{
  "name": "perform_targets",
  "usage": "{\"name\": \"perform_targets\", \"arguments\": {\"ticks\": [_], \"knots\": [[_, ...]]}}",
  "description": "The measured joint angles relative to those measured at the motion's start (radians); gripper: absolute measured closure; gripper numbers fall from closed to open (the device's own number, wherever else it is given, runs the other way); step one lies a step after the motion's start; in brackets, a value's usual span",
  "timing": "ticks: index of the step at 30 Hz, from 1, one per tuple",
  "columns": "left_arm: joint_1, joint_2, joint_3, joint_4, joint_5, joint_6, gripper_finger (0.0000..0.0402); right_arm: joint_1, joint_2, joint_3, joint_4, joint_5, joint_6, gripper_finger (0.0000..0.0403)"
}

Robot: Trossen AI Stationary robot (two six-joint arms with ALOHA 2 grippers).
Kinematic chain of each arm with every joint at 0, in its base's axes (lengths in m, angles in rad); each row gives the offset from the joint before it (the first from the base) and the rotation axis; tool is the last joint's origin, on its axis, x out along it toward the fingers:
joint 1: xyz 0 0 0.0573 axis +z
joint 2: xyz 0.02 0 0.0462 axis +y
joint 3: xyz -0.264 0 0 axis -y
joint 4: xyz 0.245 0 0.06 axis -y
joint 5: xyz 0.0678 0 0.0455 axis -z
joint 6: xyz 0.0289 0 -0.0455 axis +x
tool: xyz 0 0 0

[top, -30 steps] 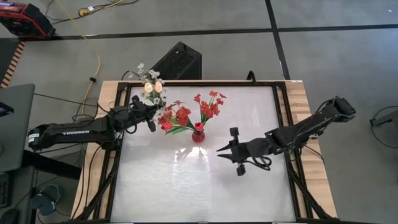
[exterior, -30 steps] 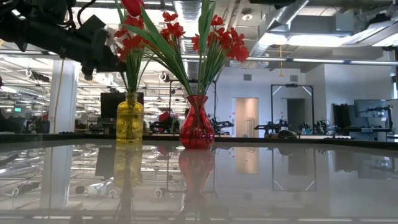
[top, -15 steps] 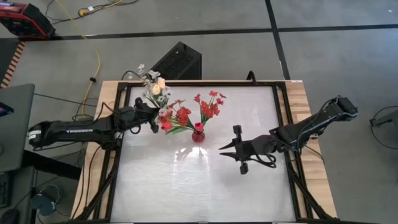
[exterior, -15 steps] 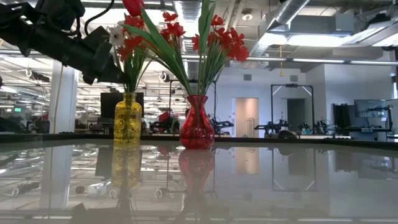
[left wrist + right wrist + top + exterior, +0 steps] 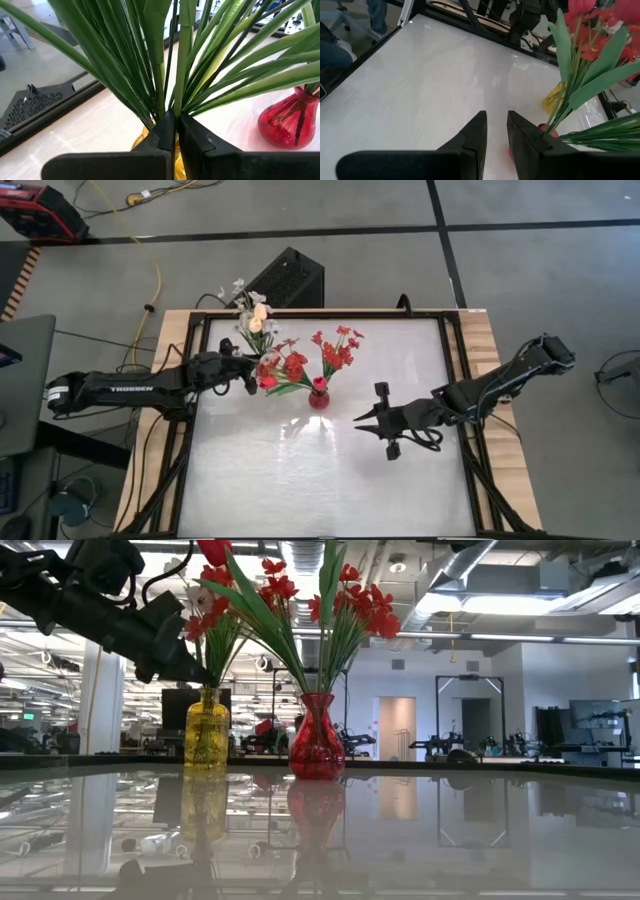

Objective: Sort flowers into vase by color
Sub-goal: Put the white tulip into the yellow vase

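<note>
A spray of white blossoms and peach buds (image 5: 255,315) stands over the yellow vase (image 5: 206,730) at the table's far left. My left gripper (image 5: 250,376) is shut at its stems, just above the vase's mouth. Red flowers (image 5: 338,350) and a red tulip (image 5: 268,382) stand with their stems in the red vase (image 5: 319,395), leaning out to the left. My right gripper (image 5: 362,418) hangs right of the red vase above the table, pointing at it. Its fingers (image 5: 475,131) stand a little apart with nothing between them. My left gripper pinches the spray's green stems (image 5: 176,102) between its two fingers, low down where the leaves fan out. The fingers come almost level from the table's left, lying across the stems. The spray stands upright, and its lower end runs into the yellow vase's mouth (image 5: 208,690).
A black box (image 5: 285,278) stands beyond the far edge. Black rails (image 5: 455,380) frame the white tabletop, whose near half (image 5: 320,480) lies bare. A person's legs (image 5: 377,12) show beyond the table in the right wrist view.
My left gripper has sunk toward the yellow vase's mouth with the spray. Its white blossoms have come down into the low view beside the red flowers. In the high view the blossoms have shifted a little to the right.
</note>
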Motion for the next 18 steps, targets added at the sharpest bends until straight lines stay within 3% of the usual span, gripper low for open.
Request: {"name": "perform_targets", "arguments": {"ticks": [7, 18], "knots": [[-0.005, -0.02, 0.0, -0.008, 0.001, -0.003, 0.0387, 0.0, 0.0, 0.0, -0.009, 0.0, 0.0, 0.0301], [-0.029, -0.146, 0.0, -0.099, 0.002, -0.003, 0.0312, 0.001, 0.0, 0.0, -0.01, -0.001, 0.001, 0.0301]]}}
